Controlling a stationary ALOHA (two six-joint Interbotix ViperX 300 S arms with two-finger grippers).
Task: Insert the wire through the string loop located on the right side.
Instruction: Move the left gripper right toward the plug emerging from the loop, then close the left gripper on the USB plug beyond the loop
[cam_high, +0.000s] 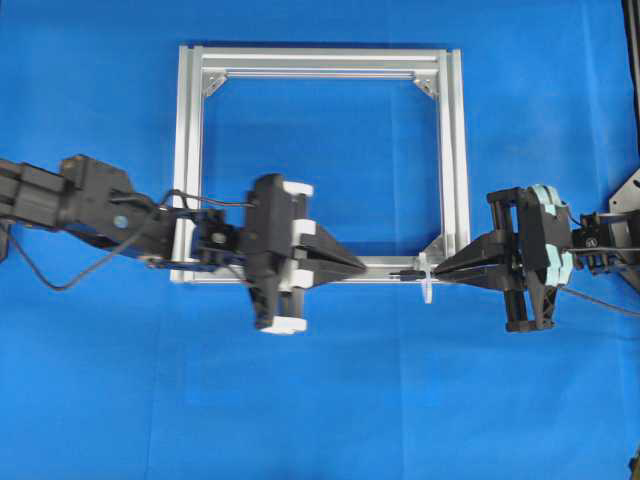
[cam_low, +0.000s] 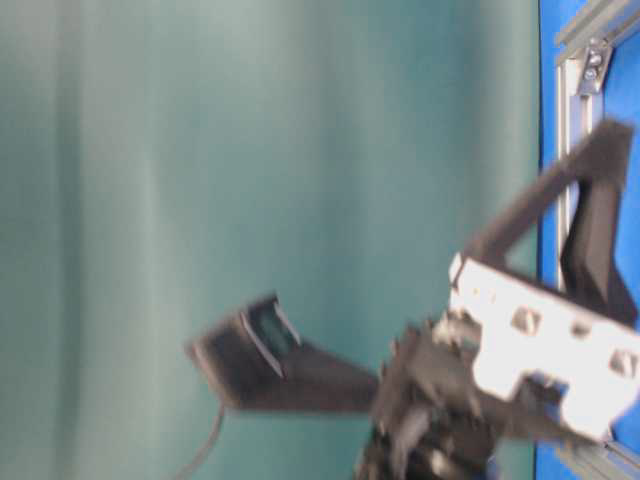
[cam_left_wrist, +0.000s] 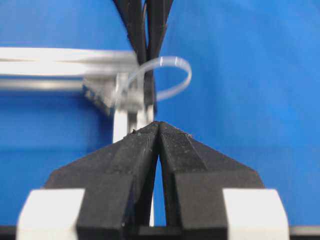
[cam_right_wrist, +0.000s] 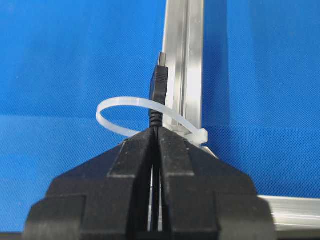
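My right gripper (cam_right_wrist: 156, 131) is shut on the wire just behind its black plug (cam_right_wrist: 159, 82). The plug's metal tip points away along the frame rail. The white string loop (cam_right_wrist: 120, 103) hangs on the frame's corner, and the plug stands in its opening. From overhead, the right gripper (cam_high: 440, 272) sits at the loop (cam_high: 427, 283), and the plug (cam_high: 405, 271) pokes out to the left. My left gripper (cam_high: 360, 265) is shut and holds nothing, a short way left of the plug. In the left wrist view, its tips (cam_left_wrist: 159, 124) face the loop (cam_left_wrist: 177, 67).
The square aluminium frame (cam_high: 190, 150) lies on the blue cloth. Both grippers sit along its near rail (cam_high: 385, 266). The table-level view is blurred and shows only dark arm parts (cam_low: 430, 390) and a strip of the frame (cam_low: 572, 90).
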